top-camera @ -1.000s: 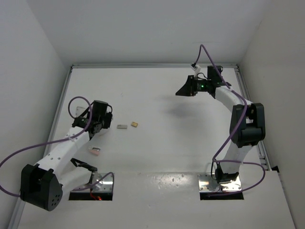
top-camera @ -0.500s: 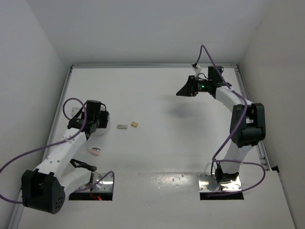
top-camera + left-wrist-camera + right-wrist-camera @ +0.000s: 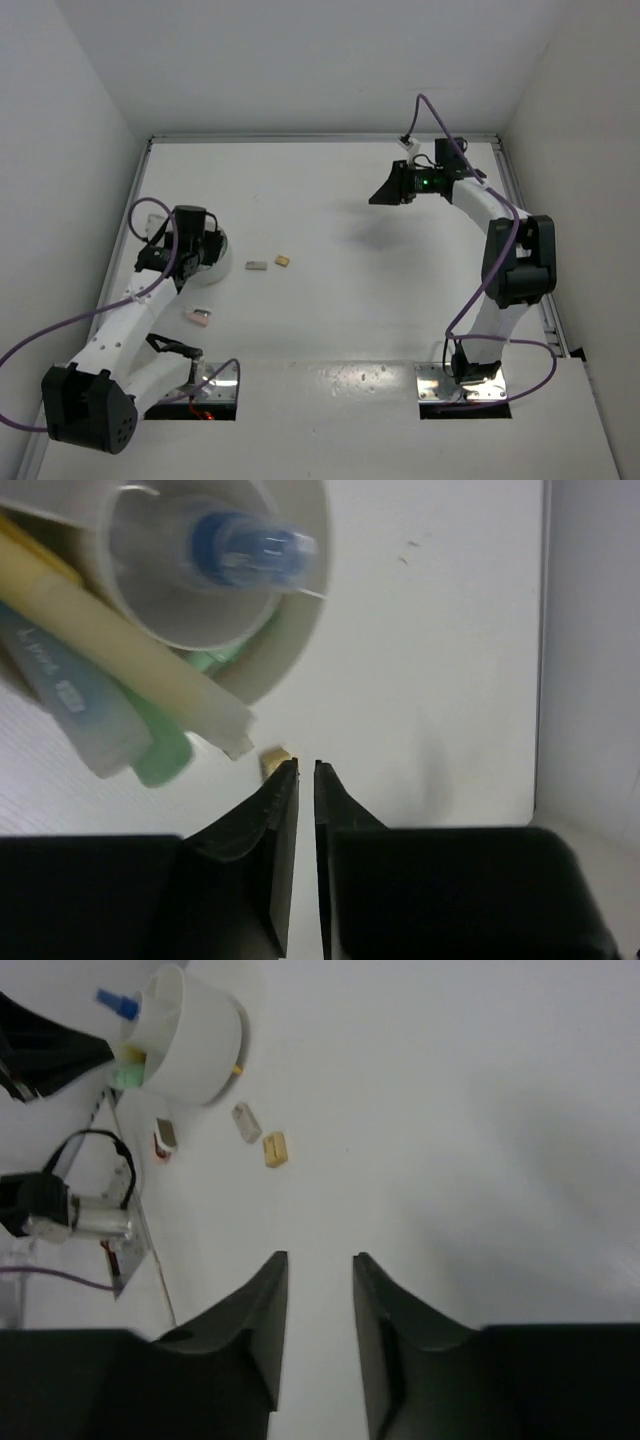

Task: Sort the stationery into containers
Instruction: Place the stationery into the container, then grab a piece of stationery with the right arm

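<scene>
Plastic, probably: the grey block (image 3: 256,266), tan block (image 3: 283,260) and pink block (image 3: 199,317) lie on the worktop (image 3: 340,290) just beside the bowl (image 3: 200,1060). They look light and stiff, best pinched across their narrow sides. Left fingers (image 3: 285,810) are nearly pressed together and empty; right fingers (image 3: 265,1300) are spread and empty. The left wall (image 3: 90,150) stands near the bowl.

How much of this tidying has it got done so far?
Mostly done, it seems. A yellow marker, blue marker, green marker and blue-tipped pen already sit in the white bowl. Nothing is in hand: the left hand is closed and empty near the bowl, the right hand open. Left on the table: a grey block, tan block and pink block.
</scene>
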{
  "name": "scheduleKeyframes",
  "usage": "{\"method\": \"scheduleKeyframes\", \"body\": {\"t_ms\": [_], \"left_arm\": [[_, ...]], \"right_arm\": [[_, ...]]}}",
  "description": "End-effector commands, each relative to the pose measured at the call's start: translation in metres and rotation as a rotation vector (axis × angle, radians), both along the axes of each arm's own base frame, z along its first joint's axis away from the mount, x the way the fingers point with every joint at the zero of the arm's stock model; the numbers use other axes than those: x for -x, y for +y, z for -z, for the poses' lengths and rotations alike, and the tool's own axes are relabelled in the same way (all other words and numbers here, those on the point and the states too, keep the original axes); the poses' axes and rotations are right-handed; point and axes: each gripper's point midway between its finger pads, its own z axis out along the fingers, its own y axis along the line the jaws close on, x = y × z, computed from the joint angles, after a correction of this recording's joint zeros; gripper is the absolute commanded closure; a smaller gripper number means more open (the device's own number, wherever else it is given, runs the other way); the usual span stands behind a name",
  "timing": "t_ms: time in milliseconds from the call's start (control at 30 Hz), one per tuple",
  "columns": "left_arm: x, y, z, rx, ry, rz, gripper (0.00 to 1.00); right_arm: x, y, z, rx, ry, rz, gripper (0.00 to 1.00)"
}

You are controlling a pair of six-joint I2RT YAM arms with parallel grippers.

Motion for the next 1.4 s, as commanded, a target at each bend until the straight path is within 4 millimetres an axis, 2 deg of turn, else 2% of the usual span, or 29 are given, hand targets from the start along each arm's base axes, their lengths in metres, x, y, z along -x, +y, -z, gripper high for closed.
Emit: {"method": "scheduleKeyframes", "body": {"t_ms": [0,33,67,100,133,167,200,233,267,333,367,400,433,467,500,533,567,600,633,667,767,800,900,1000,1100,1133,1167,1367], "left_arm": [[-0.014,-0.012,-0.062,-0.153,-0.154,0.174,0.85],[-0.013,-0.022,-0.070,-0.196,-0.170,0.245,0.91],[-0.017,-0.028,-0.082,-0.296,-0.202,0.356,0.93],[-0.015,-0.042,-0.087,-0.337,-0.228,0.460,0.91],[-0.014,-0.051,-0.090,-0.397,-0.255,0.563,0.89],[-0.012,-0.053,-0.093,-0.501,-0.279,0.663,0.86],[-0.008,-0.054,-0.100,-0.526,-0.306,0.697,0.73],[-0.002,-0.055,-0.100,-0.584,-0.310,0.759,0.63],[0.003,-0.051,-0.099,-0.599,-0.298,0.762,0.53],[0.011,-0.031,-0.102,-0.658,-0.264,0.692,0.35],[0.023,-0.006,-0.104,-0.682,-0.221,0.571,0.31],[0.031,0.005,-0.103,-0.680,-0.200,0.509,0.28],[0.038,0.018,-0.101,-0.673,-0.185,0.432,0.25],[0.054,0.028,-0.101,-0.600,-0.193,0.321,0.19],[0.061,0.040,-0.093,-0.600,-0.170,0.250,0.19],[0.068,0.046,-0.091,-0.580,-0.170,0.203,0.16],[0.076,0.050,-0.088,-0.533,-0.158,0.145,0.16],[0.083,0.055,-0.088,-0.524,-0.173,0.115,0.16],[0.086,0.058,-0.084,-0.522,-0.167,0.101,0.16],[0.087,0.062,-0.086,-0.519,-0.177,0.075,0.16],[0.091,0.063,-0.080,-0.525,-0.155,0.081,0.15],[0.093,0.064,-0.077,-0.538,-0.141,0.092,0.15],[0.095,0.064,-0.076,-0.548,-0.130,0.100,0.15],[0.097,0.065,-0.079,-0.551,-0.145,0.101,0.15],[0.098,0.066,-0.080,-0.548,-0.154,0.098,0.15],[0.098,0.066,-0.080,-0.548,-0.154,0.098,0.15],[0.098,0.066,-0.080,-0.548,-0.154,0.098,0.15],[0.098,0.064,-0.079,-0.550,-0.152,0.111,0.15]], "right_arm": [[0.004,0.020,-0.018,0.059,-0.160,-0.169,0.64],[0.019,0.023,-0.008,0.088,-0.081,-0.214,0.57],[0.011,0.030,-0.001,0.135,-0.093,-0.248,0.52],[0.018,0.046,0.007,0.181,-0.139,-0.331,0.38],[0.022,0.049,0.018,0.246,-0.116,-0.351,0.28],[0.022,0.057,0.022,0.280,-0.136,-0.369,0.27],[0.028,0.074,0.022,0.310,-0.165,-0.410,0.20],[0.021,0.081,0.025,0.351,-0.217,-0.405,0.12],[0.024,0.089,0.029,0.366,-0.234,-0.416,0.12],[0.032,0.111,0.033,0.385,-0.268,-0.458,0.11],[0.032,0.119,0.033,0.391,-0.297,-0.465,0.11],[0.037,0.132,0.039,0.406,-0.301,-0.480,0.11],[0.034,0.142,0.044,0.407,-0.305,-0.466,0.19],[0.039,0.147,0.052,0.420,-0.296,-0.481,0.27],[0.045,0.161,0.057,0.442,-0.299,-0.496,0.39],[0.040,0.173,0.065,0.455,-0.297,-0.502,0.60],[0.047,0.178,0.072,0.480,-0.273,-0.523,0.63],[0.045,0.185,0.074,0.502,-0.278,-0.513,0.63],[0.056,0.195,0.082,0.524,-0.272,-0.530,0.63],[0.052,0.204,0.080,0.531,-0.312,-0.513,0.57],[0.055,0.215,0.098,0.602,-0.340,-0.486,0.45],[0.052,0.213,0.107,0.624,-0.331,-0.469,0.45],[0.054,0.230,0.110,0.651,-0.340,-0.468,0.43],[0.061,0.239,0.124,0.687,-0.352,-0.481,0.41],[0.056,0.242,0.134,0.764,-0.392,-0.431,0.38],[0.051,0.241,0.131,0.779,-0.406,-0.411,0.38],[0.048,0.237,0.138,0.805,-0.395,-0.392,0.36],[0.048,0.239,0.146,0.827,-0.398,-0.390,0.36]]}}
